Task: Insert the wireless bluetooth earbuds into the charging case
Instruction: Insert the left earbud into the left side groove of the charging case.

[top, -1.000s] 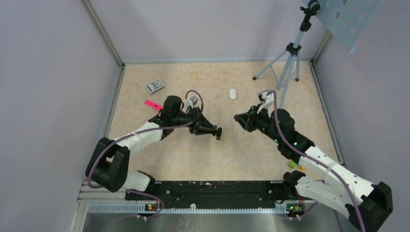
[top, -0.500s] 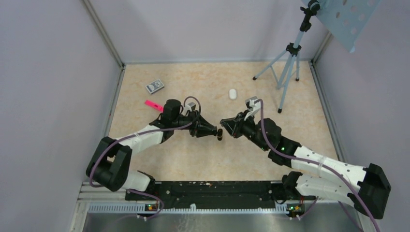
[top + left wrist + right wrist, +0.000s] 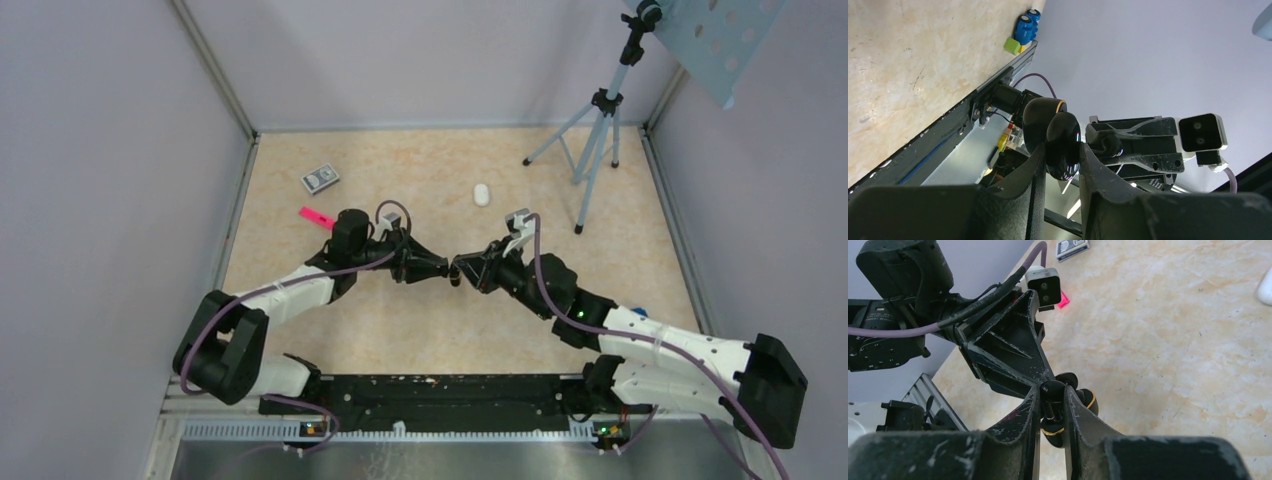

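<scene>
From overhead, the right tool (image 3: pixel 464 268) is now meeting the left tool (image 3: pixel 445 270), having swung across. Left wrist view: its tool is clamping the glossy black, gold-rimmed charging case (image 3: pixel 1062 145). Right wrist view: its tool is pinching a tiny black plastic earbud (image 3: pixel 1052 388) just beside that case; insertion is looking close.

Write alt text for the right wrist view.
The right gripper pinches a small black earbud right at an open black case with gold rims, which the left gripper holds facing it. Behind them is a marbled table with a pink item and a white object at the frame's edge.
</scene>
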Action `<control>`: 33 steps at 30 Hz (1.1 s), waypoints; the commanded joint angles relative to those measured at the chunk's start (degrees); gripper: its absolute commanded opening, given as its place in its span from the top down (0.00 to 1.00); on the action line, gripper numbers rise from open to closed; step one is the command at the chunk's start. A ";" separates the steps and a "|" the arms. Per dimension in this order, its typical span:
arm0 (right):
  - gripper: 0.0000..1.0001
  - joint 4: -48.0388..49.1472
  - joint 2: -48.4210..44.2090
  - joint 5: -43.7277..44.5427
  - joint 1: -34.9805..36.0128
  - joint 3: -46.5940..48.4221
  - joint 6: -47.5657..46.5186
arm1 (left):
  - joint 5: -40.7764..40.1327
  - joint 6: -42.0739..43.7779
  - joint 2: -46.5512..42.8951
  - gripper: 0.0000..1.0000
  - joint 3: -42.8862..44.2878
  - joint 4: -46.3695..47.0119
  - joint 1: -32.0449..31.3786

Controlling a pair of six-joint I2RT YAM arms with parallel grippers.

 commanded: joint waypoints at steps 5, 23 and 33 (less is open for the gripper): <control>0.97 3.92 0.26 0.11 1.39 -0.65 1.74 | -1.14 -2.93 -2.80 1.00 -1.75 5.73 -0.17; 0.97 5.61 0.52 0.83 1.93 -3.04 3.31 | -1.70 -4.99 -3.31 1.00 -2.57 9.55 0.01; 0.97 7.87 1.85 2.68 1.94 -3.37 3.39 | -1.66 -5.43 -3.57 1.00 -2.83 10.25 -0.01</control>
